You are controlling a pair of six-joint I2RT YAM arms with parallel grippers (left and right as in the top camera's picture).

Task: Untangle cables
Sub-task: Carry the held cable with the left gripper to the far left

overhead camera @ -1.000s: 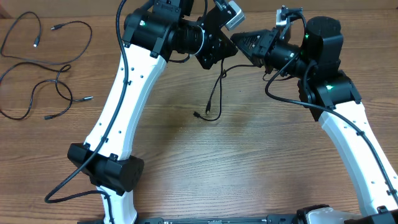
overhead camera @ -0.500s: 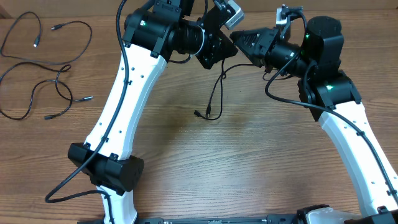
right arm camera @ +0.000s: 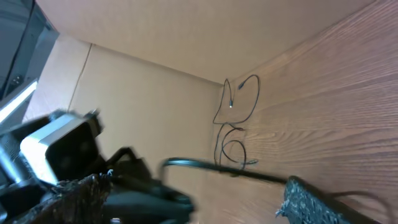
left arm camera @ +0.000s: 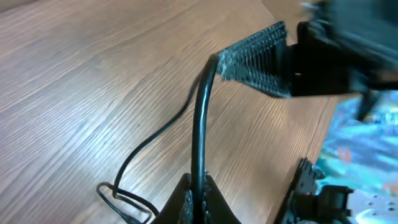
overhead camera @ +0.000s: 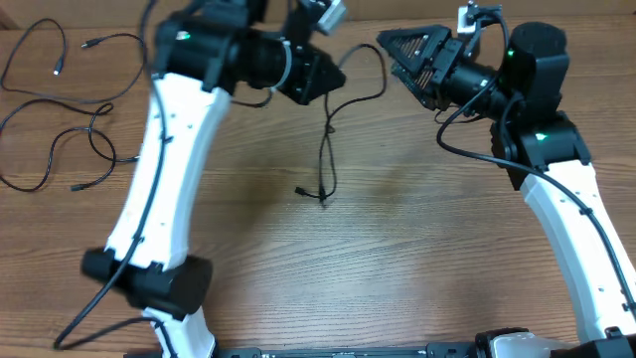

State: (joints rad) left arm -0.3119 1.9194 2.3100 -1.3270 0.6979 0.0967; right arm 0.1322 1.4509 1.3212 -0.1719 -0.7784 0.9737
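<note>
Looking down from overhead, we found the left fingers (overhead camera: pixel 320 78) closed on a thin black flexible cable (overhead camera: pixel 323 159) near the far edge of the brown wood-grain bench (overhead camera: pixel 417 249). From that grip one stretch of the cable hung down in the air, where its end dangled in a small curl with a plug tip beside it. The other stretch arched over towards the right fingers (overhead camera: pixel 412 55). In the left wrist view the left fingers (left arm camera: pixel 186 204) pinched the cable (left arm camera: pixel 200 124) tight, and it rose from them to meet a textured black pad of the other arm. The right fingers (right arm camera: pixel 311 200) stood wide apart and gripped nothing; in the right wrist view the cable (right arm camera: pixel 236 173) ran across the gap and touched only one of them. Well apart from all this, at the left end of the bench, the other thin black cables (overhead camera: pixel 60 99) lay as loose looping strands, touched by neither arm
</note>
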